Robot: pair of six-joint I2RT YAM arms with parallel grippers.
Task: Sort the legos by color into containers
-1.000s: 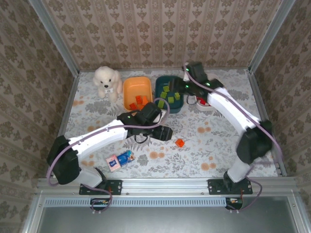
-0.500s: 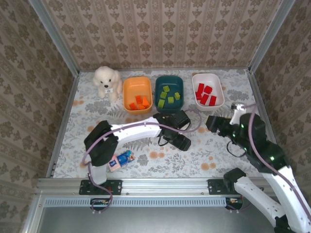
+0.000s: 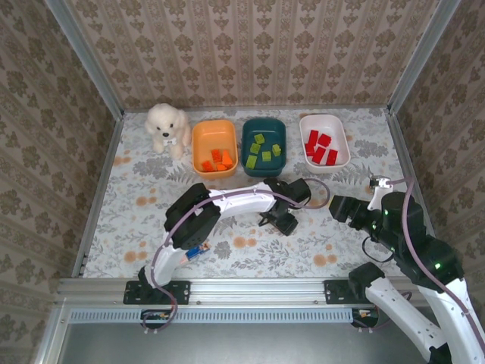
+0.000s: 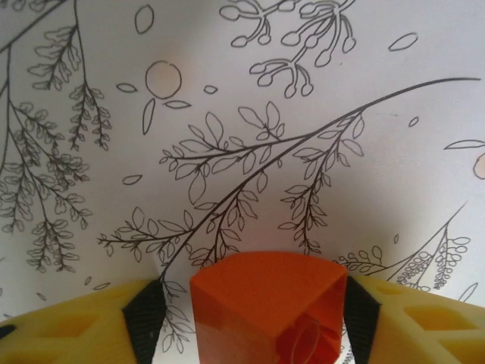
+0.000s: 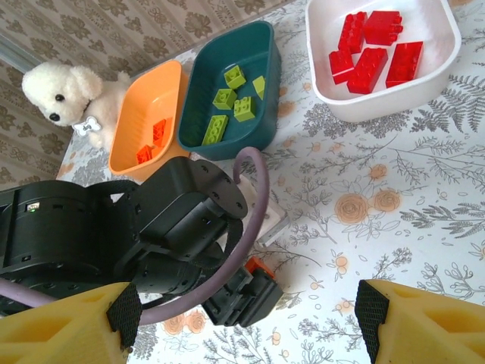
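"Where your top cam looks down, the L arm [image 3: 231, 202] reaches across the desk [image 3: 318, 246] w/ the left pincer [image 3: 286, 224] low at mid-desk, on the near side of the teal tub [image 3: 265, 123] and apart from it. To its right, your right pincer [image 3: 341, 206] hangs clear of it, pointing its way."

"And the tubs?"

"Back row, L to R: orange tub [image 3: 214, 123] w/ orange legos [image 3: 216, 161], teal tub w/ green legos [image 3: 264, 149], white tub [image 3: 326, 125] w/ red legos [image 3: 320, 146]. You've got the plush dog [image 3: 168, 127] just left of the orange tub, and the packet [image 3: 195, 252] near the front, partly under the L arm."

"Left wrist cam?"

"You've got the orange brick [image 4: 265, 303] on the desk between the left pincer's pads [image 4: 144, 318]. Jaws spread either side, not pinching: a sliver of desk shows btw the brick and the pad on the view's left. The other pad is right against it; can't tell if it touches."

"Right wrist cam?"

"Your right pincer's fingers [image 5: 61, 334] stand wide apart at the bottom corners, pinching nothing. Past them you see the L arm's black wrist, w/ a bit of the orange brick [image 5: 256, 265] peeking out by its pincer. Further back: five red legos in the white tub, green legos in the teal tub, a few orange legos in the orange tub, plush dog beside that."
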